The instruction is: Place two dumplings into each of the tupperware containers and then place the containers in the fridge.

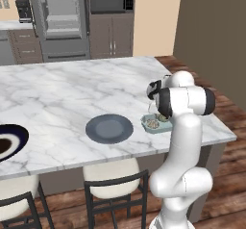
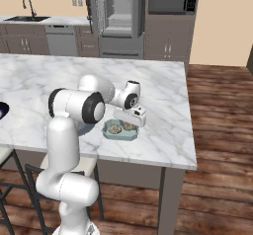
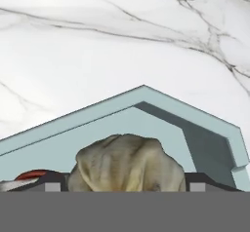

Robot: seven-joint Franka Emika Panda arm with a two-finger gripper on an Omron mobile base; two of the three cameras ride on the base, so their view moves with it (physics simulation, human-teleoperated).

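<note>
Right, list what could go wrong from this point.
1. The gripper hangs open right over the teal container with a dumpling between its fingertips. Lifting off carelessly could drag that dumpling back out.
2. The container is light-looking and sits near the counter edge; a nudge might slide it off.
3. The fridge stands far across the room, so a tilted carry could spill the dumplings.

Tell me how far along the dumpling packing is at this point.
Done: the pale teal container on the marble island appears to hold two dumplings. In hand: the end effector hovers low over that container, open, with one dumpling between its fingertips but not gripped. Left: the dark grey plate is empty, and the teal container is not yet in the open fridge.
</note>
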